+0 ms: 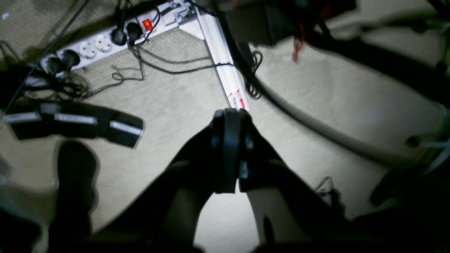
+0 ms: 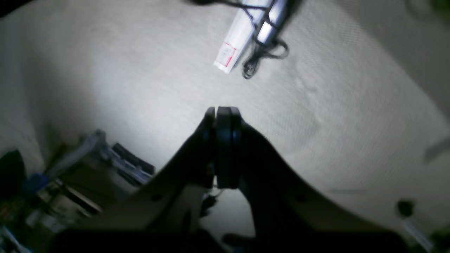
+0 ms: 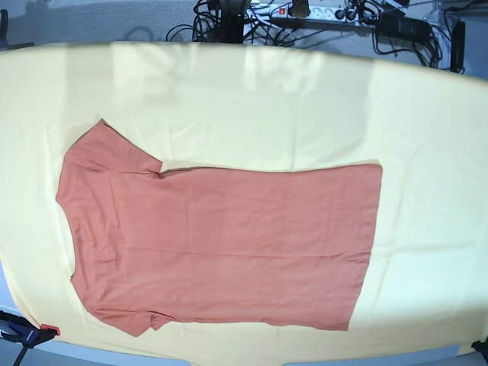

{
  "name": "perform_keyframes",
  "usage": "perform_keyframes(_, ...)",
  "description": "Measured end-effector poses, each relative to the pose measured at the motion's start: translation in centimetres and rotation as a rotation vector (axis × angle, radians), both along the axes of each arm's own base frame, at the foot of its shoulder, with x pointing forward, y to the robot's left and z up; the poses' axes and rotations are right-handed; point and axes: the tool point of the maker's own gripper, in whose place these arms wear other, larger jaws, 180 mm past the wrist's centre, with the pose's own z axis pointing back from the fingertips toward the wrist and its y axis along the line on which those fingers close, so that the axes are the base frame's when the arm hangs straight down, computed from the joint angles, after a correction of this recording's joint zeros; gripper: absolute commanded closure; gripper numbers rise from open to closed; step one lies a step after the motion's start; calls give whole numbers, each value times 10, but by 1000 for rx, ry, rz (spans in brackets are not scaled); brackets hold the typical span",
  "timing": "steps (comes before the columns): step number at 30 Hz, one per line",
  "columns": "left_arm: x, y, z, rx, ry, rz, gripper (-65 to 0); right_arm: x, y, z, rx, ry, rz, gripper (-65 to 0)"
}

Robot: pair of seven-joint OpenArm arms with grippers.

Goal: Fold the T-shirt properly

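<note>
T-shirt [image 3: 221, 248]: laid out flat across the middle and lower part of the base view, collar end toward the left edge, hem toward the right. One short sleeve is seen sticking up at the upper left, the other is tucked near the bottom left corner. Only a few soft wrinkles are seen.

Surface [image 3: 267, 99]: covered by a pale yellow cloth that fills almost the whole base frame; the shirt is resting right on it.

Left end effector [image 1: 228, 119]: seen in the left wrist view with both fingers pressed together, nothing held between them. It's pointed at a light carpeted floor, not at the shirt.

Right end effector [image 2: 223, 114]: same deal in the right wrist view, fingers pressed together and empty, carpet below.

Power strip [image 1: 105, 38]: white, found in the upper left of the left wrist view, a red switch lit and several black plugs stuck in.

White rail [image 1: 225, 59]: runs down from the top centre of the left wrist view, with black cables draped over it.

Arms: not caught in the base view at all.
</note>
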Motion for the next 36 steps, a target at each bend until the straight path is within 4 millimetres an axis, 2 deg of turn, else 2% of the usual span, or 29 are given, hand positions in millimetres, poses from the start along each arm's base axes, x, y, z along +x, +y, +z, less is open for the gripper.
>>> perform_keyframes(2,12,1,23,3,-62,-20,0,7,-8,22,-29,-63,22,0)
perform_keyframes(4,23,11,43,52,-141,-70,0,11,-19,43,-69,-114,68,0)
perform_keyframes(9,49,20,97,101,-262,-121,0,41,-36,92,-187,-286,122,0)
perform_keyframes(11,70,22,119,103,-338,-103,0,52,-39,107,-224,-336,141,0)
perform_keyframes(15,115,37,157,149,-489,-75,0,96,-64,131,-365,-511,155,0)
perform_keyframes(17,134,45,174,174,-562,-62,0,110,-68,141,-401,-574,156,0)
perform_keyframes(19,147,51,184,193,-609,-64,0,121,-76,146,-461,-630,163,0)
perform_keyframes(22,160,58,188,203,-653,-99,0,144,-90,154,-550,-724,187,0)
perform_keyframes(25,189,56,202,182,-774,-141,0,177,-101,168,-634,-863,227,0)
perform_keyframes(28,215,68,212,245,-860,-193,0,212,-99,179,-645,-979,213,0)
perform_keyframes(30,229,74,219,271,-908,-237,0,230,-89,182,-610,-1035,252,0)
perform_keyframes(36,273,67,253,253,-1117,-375,0,289,-57,202,-443,-1205,238,0)
